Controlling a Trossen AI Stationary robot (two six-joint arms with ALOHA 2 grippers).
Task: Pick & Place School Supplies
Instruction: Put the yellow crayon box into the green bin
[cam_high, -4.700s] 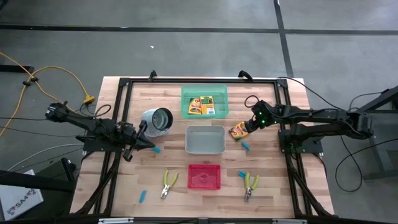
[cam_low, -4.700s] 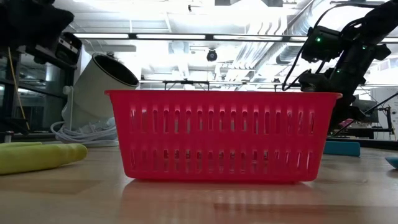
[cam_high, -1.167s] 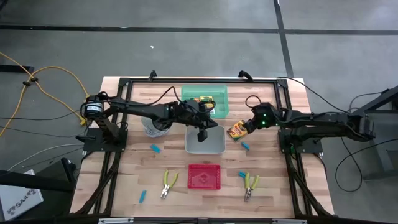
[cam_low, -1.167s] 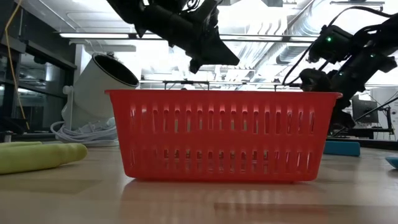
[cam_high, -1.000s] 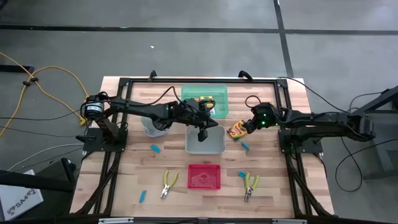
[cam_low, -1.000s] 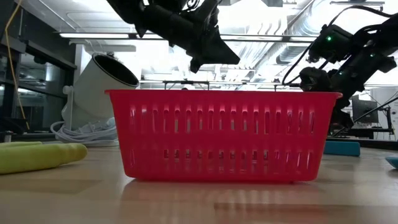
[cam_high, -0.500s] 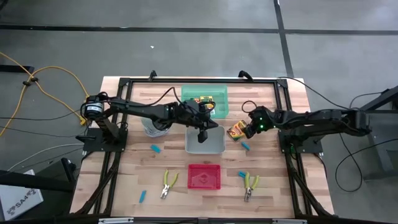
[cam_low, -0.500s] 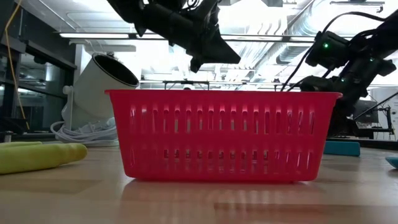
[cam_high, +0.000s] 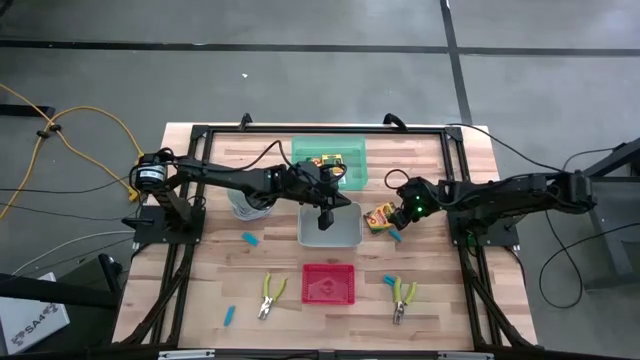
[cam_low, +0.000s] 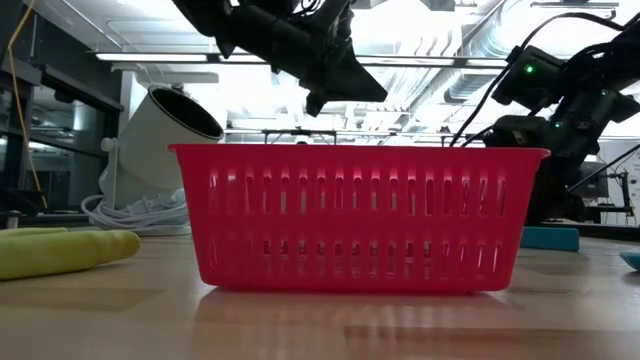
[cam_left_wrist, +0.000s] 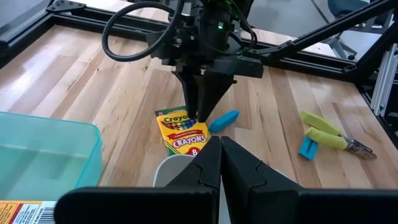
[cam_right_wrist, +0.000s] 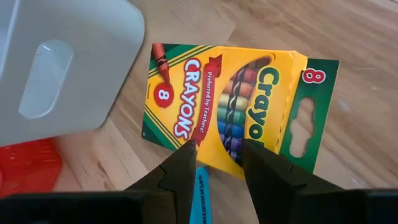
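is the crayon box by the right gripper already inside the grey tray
No, the crayon box lies flat on the wooden table beside the grey tray, outside it.

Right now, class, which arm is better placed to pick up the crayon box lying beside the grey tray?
The right: its gripper hangs directly over the crayon box, fingers open. The left gripper is shut above the grey tray.
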